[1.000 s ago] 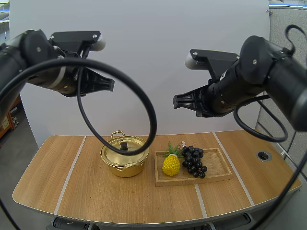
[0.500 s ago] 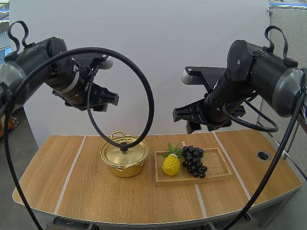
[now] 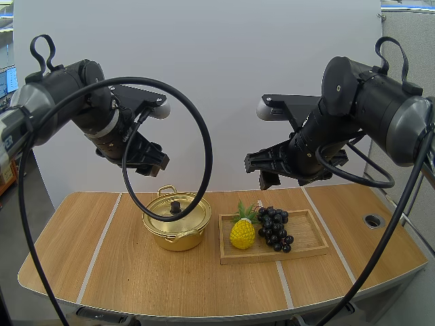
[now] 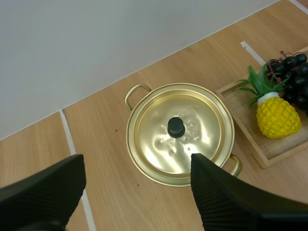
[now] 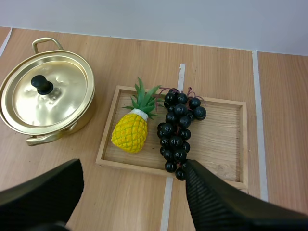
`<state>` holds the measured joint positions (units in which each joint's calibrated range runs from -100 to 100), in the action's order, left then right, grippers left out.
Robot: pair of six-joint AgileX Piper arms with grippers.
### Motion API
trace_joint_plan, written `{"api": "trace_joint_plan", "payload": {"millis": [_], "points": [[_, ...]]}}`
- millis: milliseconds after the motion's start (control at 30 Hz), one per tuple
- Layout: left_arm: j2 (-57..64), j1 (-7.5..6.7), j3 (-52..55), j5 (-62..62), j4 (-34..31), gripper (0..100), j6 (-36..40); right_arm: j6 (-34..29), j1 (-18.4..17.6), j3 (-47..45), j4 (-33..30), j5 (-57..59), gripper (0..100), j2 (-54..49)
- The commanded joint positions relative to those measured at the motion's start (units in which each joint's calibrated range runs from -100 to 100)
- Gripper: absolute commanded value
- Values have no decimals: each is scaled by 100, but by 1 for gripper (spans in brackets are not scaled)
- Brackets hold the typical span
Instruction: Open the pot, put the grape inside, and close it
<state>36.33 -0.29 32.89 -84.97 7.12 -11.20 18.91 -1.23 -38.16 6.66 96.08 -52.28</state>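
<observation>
Left jaws and right jaws both spread, high over the desk [image 3: 102,272]. Pot [image 3: 178,238] stands lidded: lift the lid [image 4: 197,149], likely light and slick, by its black knob [image 4: 176,127]. Grapes [image 5: 175,130] lie on the tray [image 5: 221,144], probably soft; pinch gently from above

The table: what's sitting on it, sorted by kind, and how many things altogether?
pot: 1
lid, sitting on the pot: 1
pineapple: 1
bunch of grapes: 1
wooden tray, under the pineapple and the grapes: 1
Total: 5
</observation>
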Motion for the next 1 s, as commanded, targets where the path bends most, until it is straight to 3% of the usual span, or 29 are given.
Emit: {"api": "trace_joint_plan", "payload": {"millis": [0,400,667,967], "points": [[-481,-11,-210,151,717,100,-593,7,-10,43,34,-32,100,-46],[-1987,-25,-1427,-858,802,100,-876,7,-10,43,34,-48,100,-46],[-2740,-410,-1517,-873,307,100,-943,7,-10,43,34,-48,100,-46],[-3553,-420,-1517,-738,308,100,-943,7,-10,43,34,-48,100,-46]]}}
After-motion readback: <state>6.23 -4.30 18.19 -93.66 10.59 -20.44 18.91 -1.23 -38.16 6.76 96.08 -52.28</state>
